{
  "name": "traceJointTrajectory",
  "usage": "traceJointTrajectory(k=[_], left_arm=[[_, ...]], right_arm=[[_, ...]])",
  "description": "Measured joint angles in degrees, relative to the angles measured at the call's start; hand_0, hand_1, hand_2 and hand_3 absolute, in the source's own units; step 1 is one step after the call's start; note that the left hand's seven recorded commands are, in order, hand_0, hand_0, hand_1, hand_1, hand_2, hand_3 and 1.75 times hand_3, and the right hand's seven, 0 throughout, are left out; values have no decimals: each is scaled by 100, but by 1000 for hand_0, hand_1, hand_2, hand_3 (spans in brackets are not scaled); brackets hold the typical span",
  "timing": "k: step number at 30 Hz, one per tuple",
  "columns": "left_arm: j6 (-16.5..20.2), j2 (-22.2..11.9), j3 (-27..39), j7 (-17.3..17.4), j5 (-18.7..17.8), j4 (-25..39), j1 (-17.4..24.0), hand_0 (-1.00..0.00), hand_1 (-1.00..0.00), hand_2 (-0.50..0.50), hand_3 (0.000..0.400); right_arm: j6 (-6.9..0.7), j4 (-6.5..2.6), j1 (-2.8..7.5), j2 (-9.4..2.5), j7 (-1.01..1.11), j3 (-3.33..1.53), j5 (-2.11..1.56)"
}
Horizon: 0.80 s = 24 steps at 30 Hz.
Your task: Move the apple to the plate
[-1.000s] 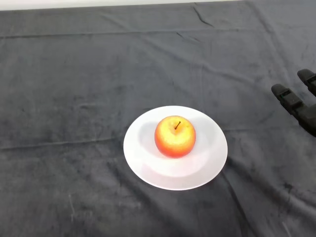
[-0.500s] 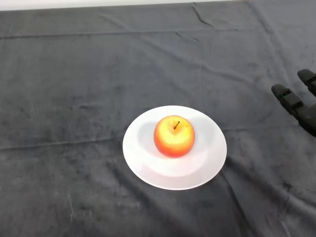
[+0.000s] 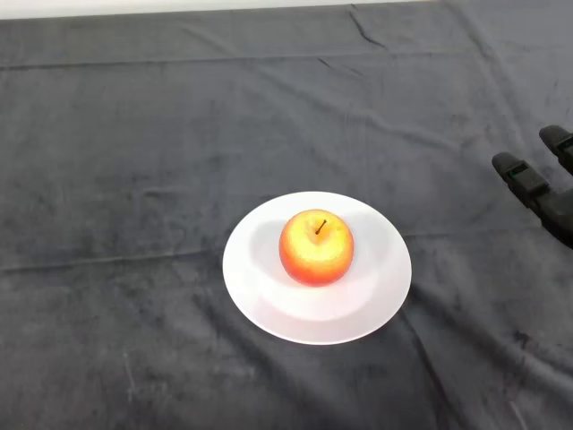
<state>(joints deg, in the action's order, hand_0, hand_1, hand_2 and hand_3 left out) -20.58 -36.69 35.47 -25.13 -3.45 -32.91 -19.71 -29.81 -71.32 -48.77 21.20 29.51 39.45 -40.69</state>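
Nothing much has shifted since a second ago: the apple [image 3: 316, 248] sits where it sat, and the black hand [image 3: 544, 193] holds the same spot at the right edge of the head view. The apple, red and yellow with its stem up, rests on the white plate [image 3: 380, 296], a touch behind the plate's centre. The plate lies flat on the dark cloth [image 3: 134, 179] covering the table. The hand is well to the right of the plate, slightly farther back than it, clear of plate and apple alike. Its fingers [image 3: 524, 177] stretch out straight toward the far left, spread apart, with nothing between them and nothing in their grasp. Creases run across the cloth behind the plate.
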Motion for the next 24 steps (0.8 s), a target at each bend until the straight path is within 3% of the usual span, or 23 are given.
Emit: traceJointTrajectory(k=[24], left_arm=[[0,0,-3,99,-80,0,-1,0,0,0,0]], right_arm=[[0,0,0,0,0,0,0]])
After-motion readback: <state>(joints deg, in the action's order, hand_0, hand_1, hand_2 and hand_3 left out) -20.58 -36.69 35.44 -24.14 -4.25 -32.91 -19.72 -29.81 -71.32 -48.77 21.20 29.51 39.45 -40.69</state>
